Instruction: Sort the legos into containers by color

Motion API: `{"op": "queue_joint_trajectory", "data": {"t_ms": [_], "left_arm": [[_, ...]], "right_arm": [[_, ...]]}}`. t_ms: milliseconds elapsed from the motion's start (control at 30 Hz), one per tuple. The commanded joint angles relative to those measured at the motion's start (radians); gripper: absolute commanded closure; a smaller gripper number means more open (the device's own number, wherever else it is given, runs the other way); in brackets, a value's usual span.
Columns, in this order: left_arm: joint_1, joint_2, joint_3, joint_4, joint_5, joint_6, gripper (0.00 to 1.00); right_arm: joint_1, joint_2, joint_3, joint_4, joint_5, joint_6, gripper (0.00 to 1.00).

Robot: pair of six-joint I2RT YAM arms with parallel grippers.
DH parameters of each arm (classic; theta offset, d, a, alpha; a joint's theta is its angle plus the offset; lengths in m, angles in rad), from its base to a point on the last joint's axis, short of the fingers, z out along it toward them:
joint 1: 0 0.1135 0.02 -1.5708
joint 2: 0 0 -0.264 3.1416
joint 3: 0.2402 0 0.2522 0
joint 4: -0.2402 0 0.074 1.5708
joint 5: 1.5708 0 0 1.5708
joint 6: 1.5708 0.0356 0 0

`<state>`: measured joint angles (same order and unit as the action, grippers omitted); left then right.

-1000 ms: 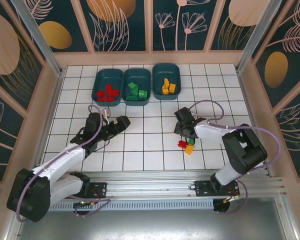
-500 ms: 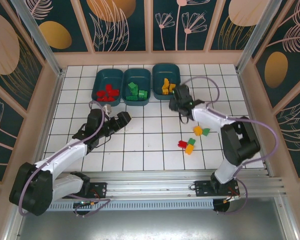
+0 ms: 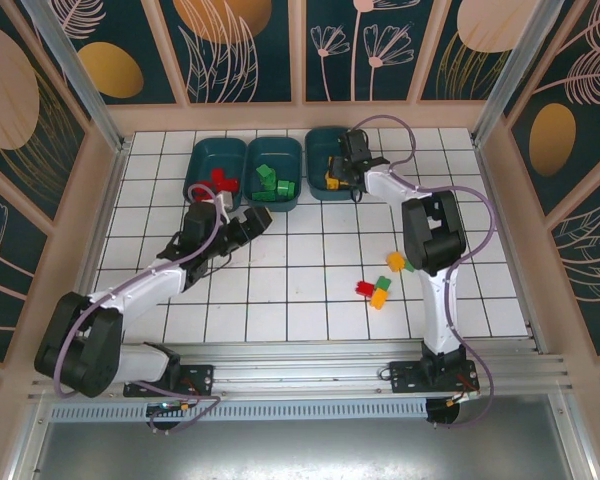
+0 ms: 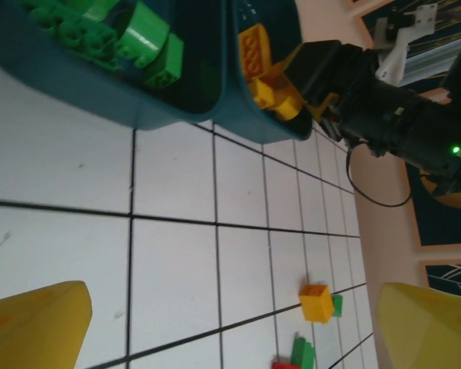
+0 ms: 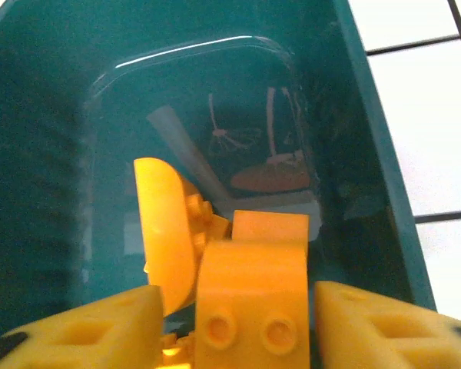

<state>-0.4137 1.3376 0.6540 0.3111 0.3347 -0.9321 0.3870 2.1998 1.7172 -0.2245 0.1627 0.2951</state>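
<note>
Three dark teal containers stand in a row at the back: one with red legos [image 3: 218, 172], one with green legos [image 3: 273, 176] and one with yellow legos [image 3: 332, 150]. My right gripper [image 3: 340, 172] hangs inside the yellow container [image 5: 373, 154], open. A yellow arched brick [image 5: 253, 284] sits between its fingers with a gap on each side, next to other yellow legos [image 5: 165, 231]. My left gripper [image 3: 257, 221] is open and empty over the tiles just in front of the green container [image 4: 100, 88]. Loose legos [image 3: 380, 285] lie on the floor at centre right.
The loose group holds a yellow brick [image 4: 316, 302] beside a green one [image 4: 337, 305], plus red [image 3: 364, 288], green [image 3: 383, 283] and yellow [image 3: 379, 298] pieces. The right arm [image 3: 430, 235] reaches across the tiles to the containers. Pink walls border the floor.
My right gripper moved from the loose pile up into the yellow container, its jaws open. My left gripper crept forward toward the containers.
</note>
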Motion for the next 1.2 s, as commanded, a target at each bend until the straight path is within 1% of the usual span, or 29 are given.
{"op": "queue_joint_trajectory", "data": {"t_ms": [0,100,200,300,433,500,567,633,700,767,933,1100,1167], "left_arm": [[-0.007,0.02,0.048,0.047,0.048,0.035,0.04],[-0.008,0.016,0.049,0.057,0.059,0.033,0.04],[-0.009,0.002,0.042,0.054,0.068,0.037,0.04],[-0.025,-0.011,0.034,0.032,0.075,0.045,0.04],[-0.1,-0.011,0.025,0.031,0.088,0.056,0.05],[-0.16,-0.002,0.023,0.044,0.08,0.054,0.06],[-0.216,0.012,0.019,0.069,0.074,0.044,0.06],[-0.264,0.03,0.016,0.098,0.069,0.039,0.07],[-0.296,0.048,0.019,0.109,0.063,0.038,0.08],[-0.32,0.065,0.024,0.117,0.06,0.038,0.08],[-0.343,0.07,0.017,0.121,0.044,0.032,0.09],[-0.343,0.048,-0.003,0.111,0.014,0.03,0.09],[-0.343,0.046,-0.004,0.106,0.012,0.031,0.09]], "right_arm": [[0.006,-0.045,0.05,-0.029,0.017,-0.038,0.37],[0.021,-0.137,0.01,-0.018,0.057,-0.045,0.35],[0.023,-0.268,-0.096,-0.011,0.087,-0.018,0.35],[0.012,-0.424,-0.284,-0.046,0.153,0.07,0.36],[-0.039,-0.669,-0.637,-0.071,0.161,0.216,0.36],[-0.083,-0.766,-0.775,-0.09,0.14,0.267,0.36],[-0.141,-0.849,-0.901,-0.087,0.071,0.307,0.36],[-0.197,-0.9,-0.988,-0.07,-0.001,0.329,0.36],[-0.237,-0.923,-1.043,-0.049,-0.04,0.329,0.37],[-0.261,-0.912,-1.07,-0.038,-0.062,0.314,0.37],[-0.282,-0.846,-1.09,-0.006,-0.128,0.286,0.39],[-0.288,-0.847,-1.134,0.005,-0.099,0.317,0.41],[-0.292,-0.845,-1.139,0.016,-0.096,0.323,0.46]]}}
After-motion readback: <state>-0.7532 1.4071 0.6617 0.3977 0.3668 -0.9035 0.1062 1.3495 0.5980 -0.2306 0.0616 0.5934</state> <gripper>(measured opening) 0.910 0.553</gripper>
